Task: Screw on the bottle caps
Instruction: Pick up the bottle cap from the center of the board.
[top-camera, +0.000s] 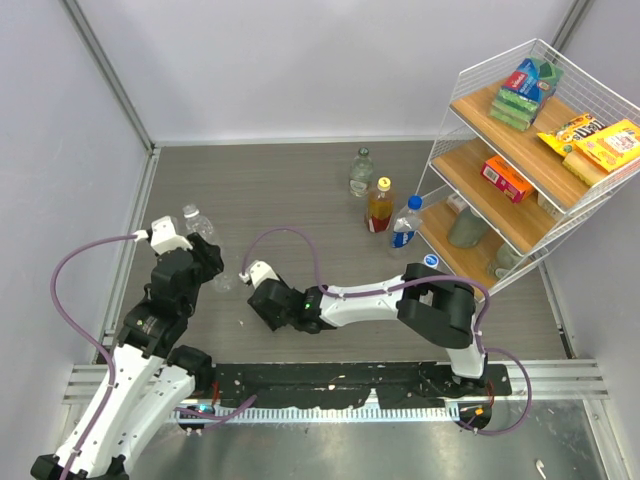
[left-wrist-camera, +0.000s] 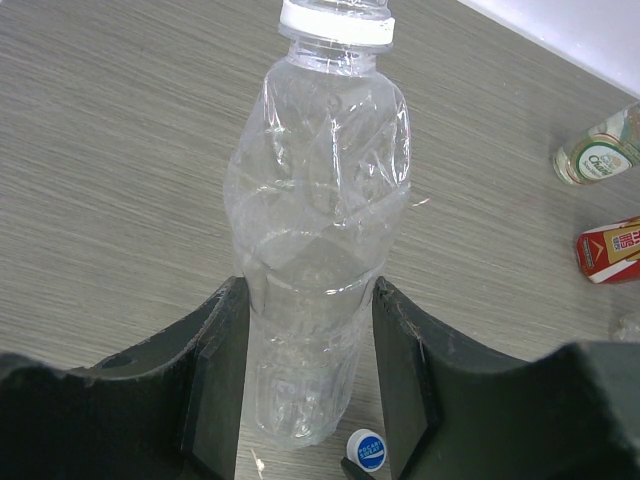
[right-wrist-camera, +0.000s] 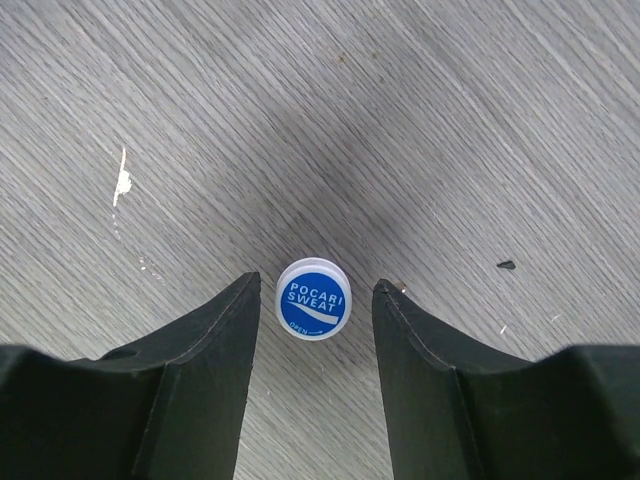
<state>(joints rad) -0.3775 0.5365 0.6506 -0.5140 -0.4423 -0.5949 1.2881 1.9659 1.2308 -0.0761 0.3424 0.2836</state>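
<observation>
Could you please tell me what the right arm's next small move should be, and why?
Probably close the right tool on the white-and-blue cap. The cap lies flat on the table between the tool's fingers, with a gap showing on either side, so it is straddled but not gripped. The left tool holds the clear bottle, ready for it.

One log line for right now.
left gripper: shut on clear crumpled plastic bottle | right gripper: open, straddling white blue-centred plastic cap on table
</observation>
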